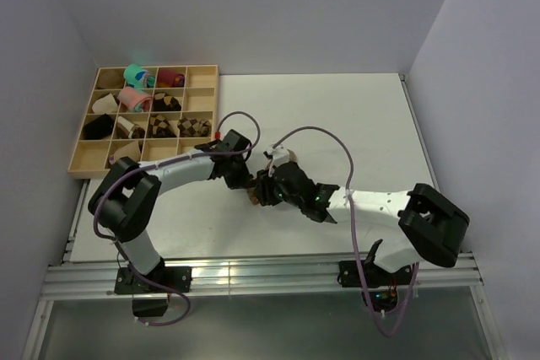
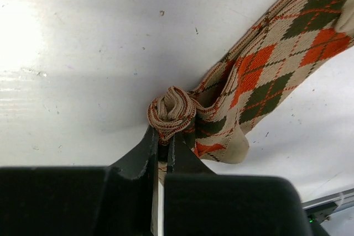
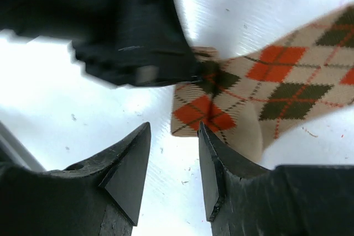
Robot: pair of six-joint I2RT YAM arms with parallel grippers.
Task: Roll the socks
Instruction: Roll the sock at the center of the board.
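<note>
At table (image 1: 337, 115) centre: socks (image 2: 265, 70), roll barely begun, one end bunched and pinched in left gripper (image 2: 164, 146); right gripper (image 3: 172, 164) parted, empty; rest lying flat, unrolled.

White table (image 1: 354, 115); pale lilac-grey walls (image 1: 253, 6) on three sides; metal rail (image 1: 270, 278) along near edge.

Left gripper (image 2: 166, 143) pinched shut (right gripper (image 3: 174, 130) agape).
</note>
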